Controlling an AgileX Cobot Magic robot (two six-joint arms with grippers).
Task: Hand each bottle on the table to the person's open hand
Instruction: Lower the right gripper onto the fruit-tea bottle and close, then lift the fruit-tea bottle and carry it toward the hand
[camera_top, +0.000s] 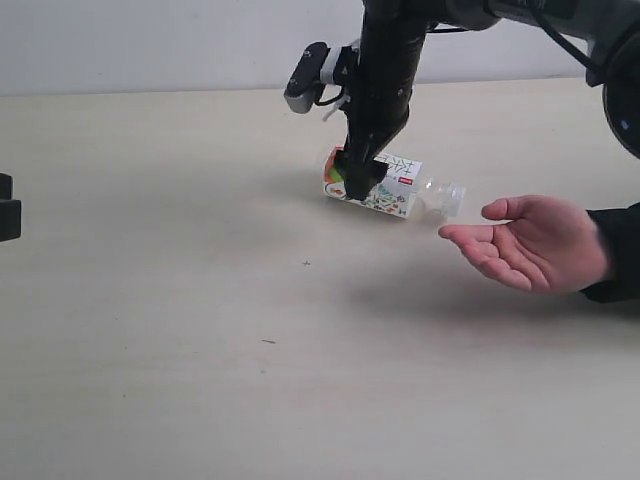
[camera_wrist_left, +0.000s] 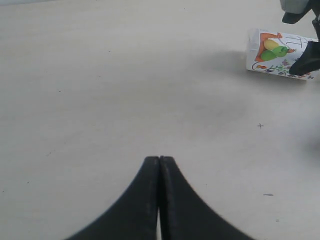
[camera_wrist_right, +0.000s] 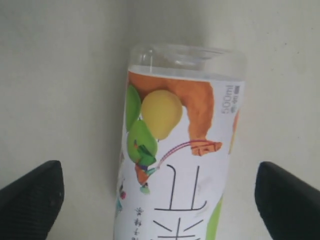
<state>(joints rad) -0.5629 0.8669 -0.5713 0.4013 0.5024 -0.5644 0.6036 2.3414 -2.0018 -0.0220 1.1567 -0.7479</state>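
Note:
One clear bottle (camera_top: 385, 190) lies on its side on the pale table (camera_top: 200, 350), its white label showing yellow-green fruit and its neck pointing toward the person's open hand (camera_top: 530, 245). My right gripper (camera_top: 356, 178) hangs straight over the bottle's base end, open. In the right wrist view the bottle (camera_wrist_right: 180, 150) lies between the spread fingers of the right gripper (camera_wrist_right: 159, 200), with a gap on each side. My left gripper (camera_wrist_left: 159, 161) is shut on nothing, high over bare table, and the bottle (camera_wrist_left: 277, 52) lies far from it. No other bottles show.
The hand rests palm up at the right edge of the table, a short gap from the bottle's neck. A dark part of the left arm (camera_top: 6, 206) sits at the far left edge. A pale wall (camera_top: 150, 45) runs behind the table.

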